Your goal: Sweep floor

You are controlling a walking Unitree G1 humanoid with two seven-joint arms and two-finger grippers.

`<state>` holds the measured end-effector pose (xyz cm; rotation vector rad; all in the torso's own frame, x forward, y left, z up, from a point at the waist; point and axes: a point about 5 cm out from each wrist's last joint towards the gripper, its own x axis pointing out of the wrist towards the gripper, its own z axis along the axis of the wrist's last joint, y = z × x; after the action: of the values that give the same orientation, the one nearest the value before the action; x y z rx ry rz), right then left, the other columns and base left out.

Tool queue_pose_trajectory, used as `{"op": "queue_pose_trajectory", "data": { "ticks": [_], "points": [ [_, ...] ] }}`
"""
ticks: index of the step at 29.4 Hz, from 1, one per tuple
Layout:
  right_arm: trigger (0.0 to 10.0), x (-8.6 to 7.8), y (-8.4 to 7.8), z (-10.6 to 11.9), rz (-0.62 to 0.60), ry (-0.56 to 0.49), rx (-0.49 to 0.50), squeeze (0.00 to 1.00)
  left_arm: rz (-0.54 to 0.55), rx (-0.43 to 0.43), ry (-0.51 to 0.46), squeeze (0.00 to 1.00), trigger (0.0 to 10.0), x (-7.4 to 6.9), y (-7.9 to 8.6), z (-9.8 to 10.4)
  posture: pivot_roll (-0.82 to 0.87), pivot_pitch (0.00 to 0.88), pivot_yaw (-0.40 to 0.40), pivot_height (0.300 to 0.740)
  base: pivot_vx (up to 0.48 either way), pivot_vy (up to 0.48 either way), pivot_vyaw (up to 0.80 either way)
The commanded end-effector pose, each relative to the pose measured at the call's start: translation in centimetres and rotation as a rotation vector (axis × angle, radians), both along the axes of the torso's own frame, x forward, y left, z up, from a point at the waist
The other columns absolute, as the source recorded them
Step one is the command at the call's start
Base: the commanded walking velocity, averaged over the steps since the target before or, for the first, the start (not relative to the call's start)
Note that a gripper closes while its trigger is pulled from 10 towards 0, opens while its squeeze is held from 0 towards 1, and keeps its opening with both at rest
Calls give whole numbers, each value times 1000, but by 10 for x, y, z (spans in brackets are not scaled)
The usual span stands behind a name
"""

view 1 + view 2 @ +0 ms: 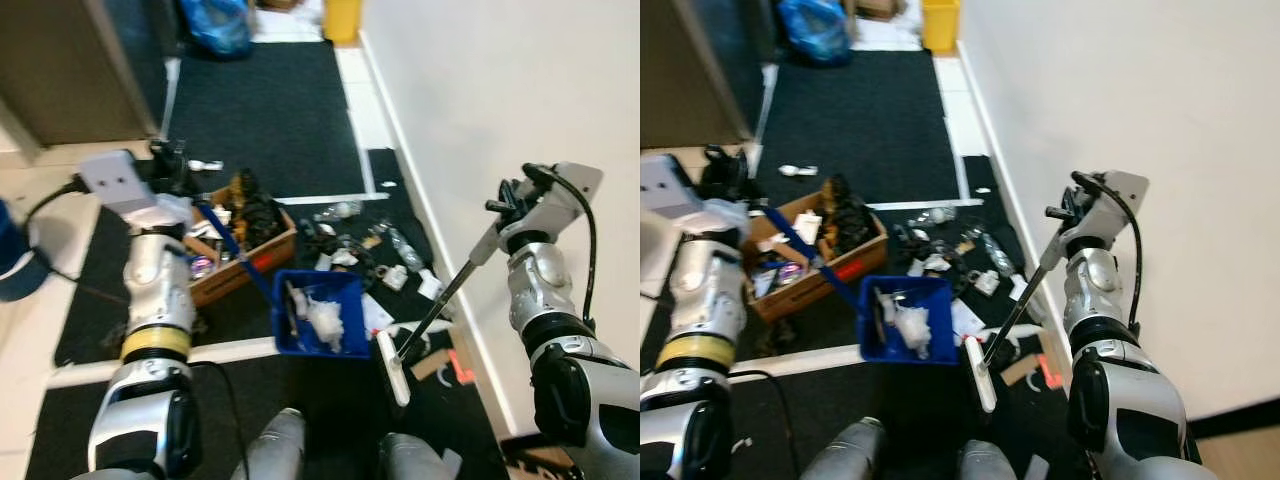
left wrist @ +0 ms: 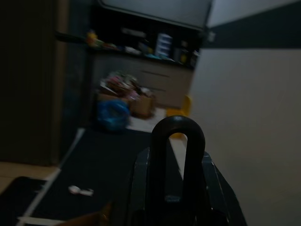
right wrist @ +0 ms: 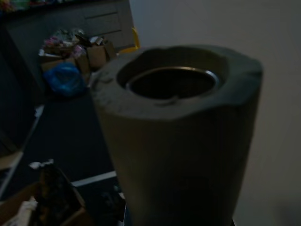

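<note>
A blue dustpan (image 1: 320,312) rests on the black mat in front of me, with white scraps inside it. Its long blue handle (image 1: 232,245) slants up to my left gripper (image 1: 172,165), which is shut on it; the handle's looped end (image 2: 176,155) stands close in the left wrist view. My right gripper (image 1: 513,203), raised by the wall, is shut on the broom's handle (image 1: 445,295). The white broom head (image 1: 393,365) lies on the floor just right of the dustpan. Scattered litter (image 1: 365,245) covers the mat beyond both. The handle's grey tube end (image 3: 178,132) looms large in the right wrist view.
An open cardboard box (image 1: 262,252) of clutter sits left of the dustpan. The white wall (image 1: 500,100) runs along the right. A dark cabinet (image 1: 60,70) stands at far left. A blue bag (image 1: 215,25) and a yellow bin (image 1: 342,18) are at the corridor's end.
</note>
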<state>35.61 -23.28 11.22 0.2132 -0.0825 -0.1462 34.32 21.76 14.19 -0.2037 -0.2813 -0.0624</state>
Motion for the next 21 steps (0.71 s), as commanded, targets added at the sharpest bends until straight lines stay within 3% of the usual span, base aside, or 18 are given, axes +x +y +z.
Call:
{"op": "queue_pose_trajectory", "data": {
  "ticks": [1, 5, 10, 16, 21],
  "points": [
    [10000, 1, -5, 6, -43, -37, 30, 0, -37, -30, -1, 0, 10000, 4, -7, 2, 192, 0, -9, 740, 0, 0, 725],
    [10000, 0, -9, 6, -98, -42, 80, 0, -78, -45, 55, 0, 10000, 9, -17, -6, 171, 0, 5, 740, 0, 0, 178],
    [10000, -2, -13, 7, -114, -57, 66, 0, -89, -45, 59, 0, 10000, 10, -20, -8, 154, 0, 7, 740, 0, 0, 0],
    [10000, -6, -21, 6, -144, -59, 49, 0, -93, -49, 49, 0, 10000, 9, -17, -8, 153, 0, 4, 740, 0, 0, 0],
    [10000, -8, -30, 10, -191, -62, 10, 0, -72, -52, 32, 0, 10000, 6, -8, -9, 153, 0, -2, 740, 295, 0, 0]
  ]
}}
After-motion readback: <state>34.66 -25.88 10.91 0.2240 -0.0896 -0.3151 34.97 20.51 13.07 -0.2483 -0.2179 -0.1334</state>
